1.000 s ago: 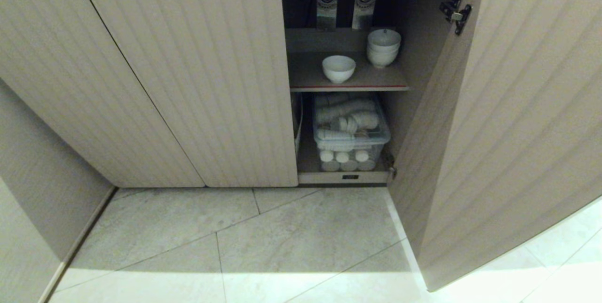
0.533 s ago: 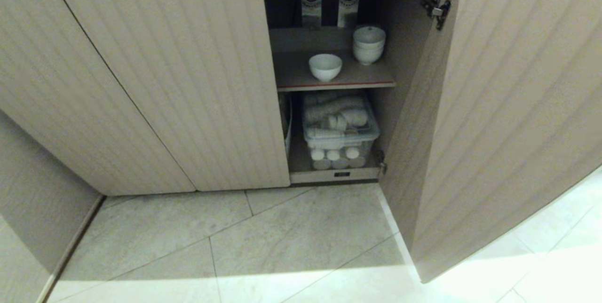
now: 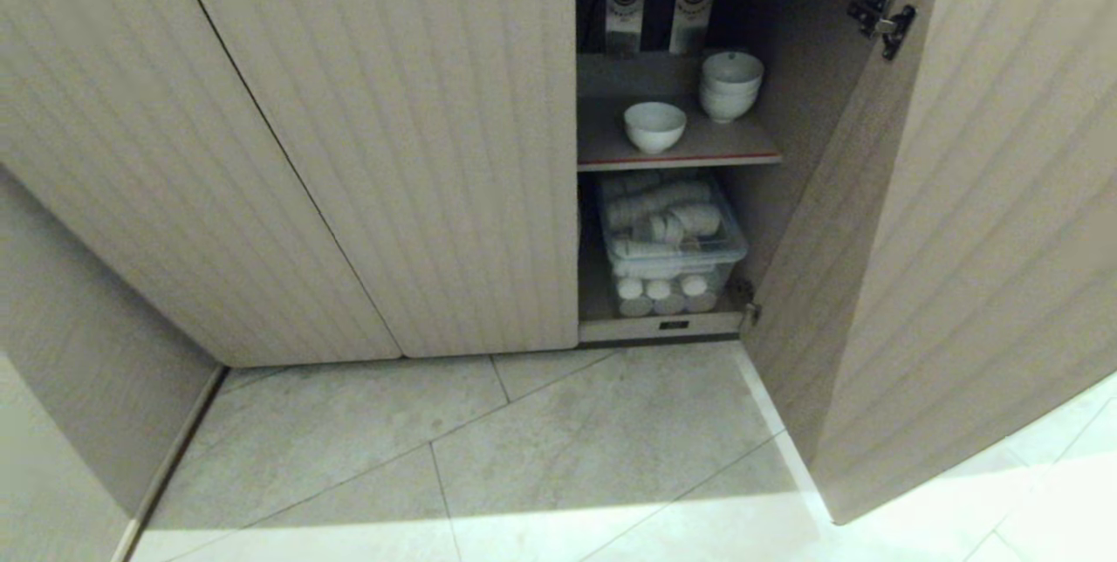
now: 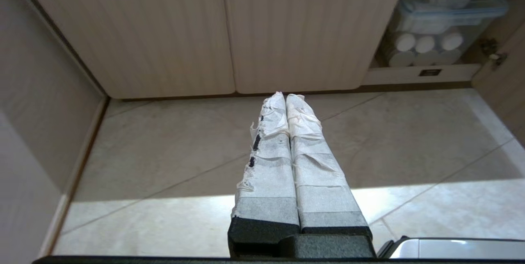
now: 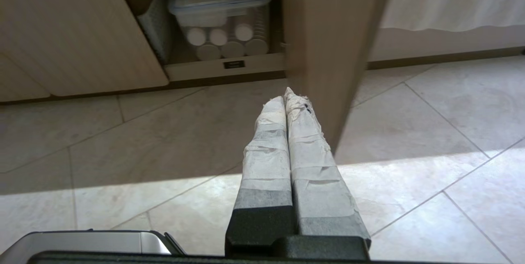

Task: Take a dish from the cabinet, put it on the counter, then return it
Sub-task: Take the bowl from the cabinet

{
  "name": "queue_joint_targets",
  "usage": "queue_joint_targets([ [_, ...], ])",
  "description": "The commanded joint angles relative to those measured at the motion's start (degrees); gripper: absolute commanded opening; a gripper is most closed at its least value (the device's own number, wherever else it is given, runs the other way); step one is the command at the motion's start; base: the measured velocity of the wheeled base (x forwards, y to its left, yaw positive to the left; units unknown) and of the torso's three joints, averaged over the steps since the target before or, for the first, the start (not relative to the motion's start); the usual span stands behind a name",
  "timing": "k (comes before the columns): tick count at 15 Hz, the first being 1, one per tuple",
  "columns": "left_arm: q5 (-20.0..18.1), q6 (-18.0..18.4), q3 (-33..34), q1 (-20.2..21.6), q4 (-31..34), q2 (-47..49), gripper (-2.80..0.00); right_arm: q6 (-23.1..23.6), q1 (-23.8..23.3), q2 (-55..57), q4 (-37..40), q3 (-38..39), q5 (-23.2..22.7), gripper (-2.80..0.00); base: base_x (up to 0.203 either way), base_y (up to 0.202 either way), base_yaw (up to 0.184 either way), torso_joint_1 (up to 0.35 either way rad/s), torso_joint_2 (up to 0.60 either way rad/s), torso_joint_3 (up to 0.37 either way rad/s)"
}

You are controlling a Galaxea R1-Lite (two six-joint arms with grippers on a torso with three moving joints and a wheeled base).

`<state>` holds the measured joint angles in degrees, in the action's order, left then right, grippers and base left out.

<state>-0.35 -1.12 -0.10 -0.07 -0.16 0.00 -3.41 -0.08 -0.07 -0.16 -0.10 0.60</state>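
I see small glossy white round bowl, deep-sided, upright, alone near front edge of red-edged shelf in open ribbed beige cabinet | stack of white bowls at shelf's back right | left gripper pressed closed, empty, above floor | right gripper likewise closed, empty

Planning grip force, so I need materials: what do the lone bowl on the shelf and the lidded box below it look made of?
The lone white bowl looks like glazed ceramic or porcelain: glossy, opaque white, with a narrow foot. The lidded box looks like clear rigid plastic: its white contents show through its walls, and the lid has a blue rim.
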Motion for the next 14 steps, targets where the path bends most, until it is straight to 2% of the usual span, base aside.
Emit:
queue_joint_targets([
  [1, 0.02, -0.02, 0.01, 0.06, -0.02, 0.0, -2.8, -0.01, -0.01, 0.07, -0.02, 0.01, 0.02, -2.8, 0.0, 0.195, -0.001, -0.001, 0.01, -0.001],
  [7, 0.0, -0.02, 0.01, -0.01, -0.02, 0.0, -2.8, -0.01, -0.01, 0.07, -0.02, 0.01, 0.02, -2.8, 0.0, 0.185, -0.001, 0.003, 0.0, 0.002],
  [14, 0.0, 0.07, 0.01, -0.01, -0.02, 0.0, -2.8, -0.23, -0.01, 0.07, 0.03, 0.01, 0.11, -2.8, 0.0, 0.012, 0.0, 0.0, 0.0, 0.001],
])
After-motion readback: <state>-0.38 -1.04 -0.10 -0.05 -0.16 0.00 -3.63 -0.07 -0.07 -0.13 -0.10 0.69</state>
